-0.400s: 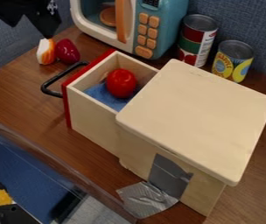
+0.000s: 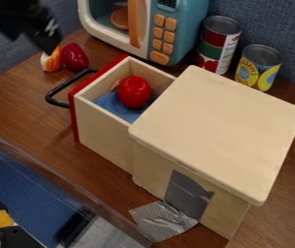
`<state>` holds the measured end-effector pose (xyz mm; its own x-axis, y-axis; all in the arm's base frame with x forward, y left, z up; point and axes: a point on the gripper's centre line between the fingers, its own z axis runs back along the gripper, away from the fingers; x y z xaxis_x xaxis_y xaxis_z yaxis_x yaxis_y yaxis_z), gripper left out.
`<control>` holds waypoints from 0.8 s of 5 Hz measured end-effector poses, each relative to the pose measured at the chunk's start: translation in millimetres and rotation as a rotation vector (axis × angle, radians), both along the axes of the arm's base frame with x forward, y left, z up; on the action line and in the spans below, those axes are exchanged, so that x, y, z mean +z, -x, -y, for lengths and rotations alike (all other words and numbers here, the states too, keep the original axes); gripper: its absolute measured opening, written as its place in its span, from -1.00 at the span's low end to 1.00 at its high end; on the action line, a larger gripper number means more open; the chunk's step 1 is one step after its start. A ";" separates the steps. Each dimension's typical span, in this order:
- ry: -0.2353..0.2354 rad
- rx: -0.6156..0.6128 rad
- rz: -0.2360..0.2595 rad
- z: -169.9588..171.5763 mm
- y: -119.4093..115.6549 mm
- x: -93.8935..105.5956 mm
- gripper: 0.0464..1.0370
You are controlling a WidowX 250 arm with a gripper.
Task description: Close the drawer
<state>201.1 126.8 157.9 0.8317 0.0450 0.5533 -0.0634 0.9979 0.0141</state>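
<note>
At the upper left corner the black gripper [image 2: 43,43] hangs above the counter, apart from the drawer and blurred. The wooden drawer [image 2: 105,128] stands pulled out toward the upper left from its pale wooden box [image 2: 218,131]. Its red front carries a black handle [image 2: 58,92]. Inside the drawer a red tomato-like ball [image 2: 134,92] rests on a blue cloth [image 2: 114,105].
Two toy foods, one orange and white [image 2: 51,59] and one dark red [image 2: 74,56], lie near the gripper. Behind the drawer are a teal toy microwave [image 2: 166,34] and two cans [image 2: 219,43]. Silver tape [image 2: 163,220] sticks to the box's near side.
The gripper has shifted slightly to the left and down, and now overlaps the view of the orange and white toy food. The drawer and its contents have not moved.
</note>
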 end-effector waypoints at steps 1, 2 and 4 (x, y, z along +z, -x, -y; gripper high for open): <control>-0.066 -0.062 0.069 -14.5 0.1 -4.0 0.93; -0.098 -0.143 0.084 -29.0 0.3 -16.6 0.93; -0.312 -0.300 0.052 -74.5 -9.3 -42.7 0.93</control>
